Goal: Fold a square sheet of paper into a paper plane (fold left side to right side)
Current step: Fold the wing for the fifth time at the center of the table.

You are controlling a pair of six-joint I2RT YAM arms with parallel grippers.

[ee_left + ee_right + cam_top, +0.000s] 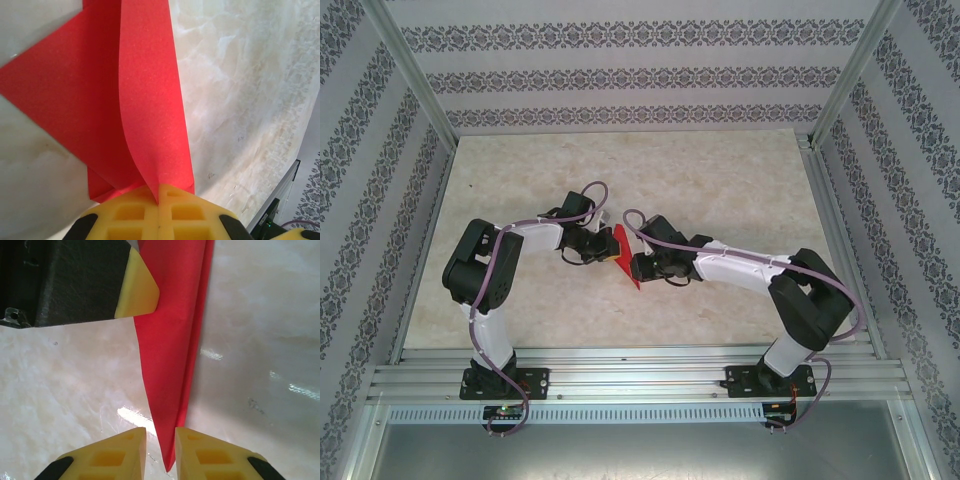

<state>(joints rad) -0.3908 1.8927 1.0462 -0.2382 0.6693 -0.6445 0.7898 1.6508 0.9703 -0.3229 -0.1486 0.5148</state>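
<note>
The red sheet of paper is folded into a narrow pointed dart with layered flaps and stands on edge at the table's middle, between both grippers. My left gripper is shut on one raised flap; in the left wrist view the paper curves up out of the closed yellow pads. My right gripper is open, its fingers on either side of the paper's pointed tip with a gap on the left side. A left finger shows at the top of the right wrist view, against the paper.
The marble-patterned tabletop spreads around the paper. Aluminium rails run along the near edge, and patterned walls close in the back and sides. Both arms bend inward toward the centre.
</note>
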